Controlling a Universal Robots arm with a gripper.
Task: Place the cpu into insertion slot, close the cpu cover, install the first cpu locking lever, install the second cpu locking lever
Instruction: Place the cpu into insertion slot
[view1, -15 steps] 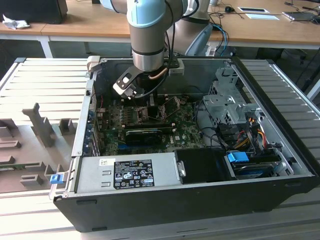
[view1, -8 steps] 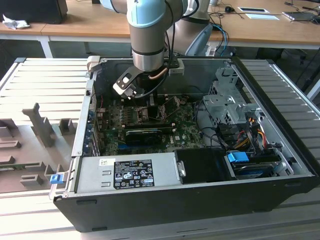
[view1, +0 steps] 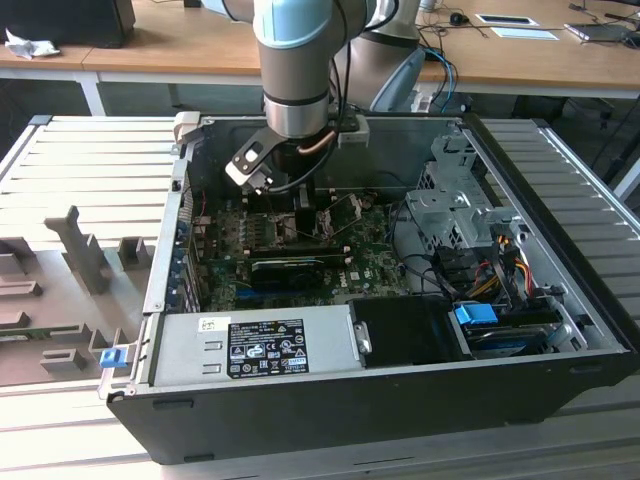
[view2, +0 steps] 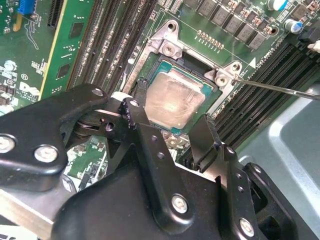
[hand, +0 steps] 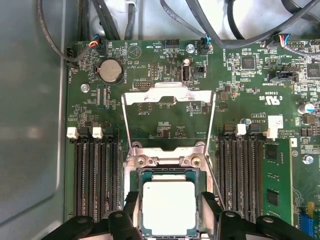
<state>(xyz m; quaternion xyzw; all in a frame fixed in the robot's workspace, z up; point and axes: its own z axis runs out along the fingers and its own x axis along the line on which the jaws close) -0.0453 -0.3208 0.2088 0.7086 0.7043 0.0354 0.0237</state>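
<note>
Wooden desks (view1: 200, 50) stand at the back, and in front of them is one grey ribbed metal table (view1: 90, 160). On that table sits one big black computer case (view1: 350, 400) with its side off, so you can look inside.

One silver and pale blue robot arm (view1: 295, 60) comes straight down from above into the case. Its wrist points down at the green circuit board (hand: 240, 85).

In the first wrist view, one small square cpu with a pale silvery top (hand: 169, 207) lies flat inside the one square insertion slot with a silvery metal rim (hand: 165, 159). One thin silvery cpu cover with a big square hole (hand: 170, 96) is swung open and reaches away from the slot. One round silver battery (hand: 111, 71) sits past it on the board. Long black memory slots (hand: 97, 180) run in two groups, one on each side of the slot.

The black end effector (view2: 169, 122) hangs low over the slot. Its two fingers (hand: 130, 205) are spread apart, one just beside each side of the cpu. I cannot tell if they touch it.
</note>
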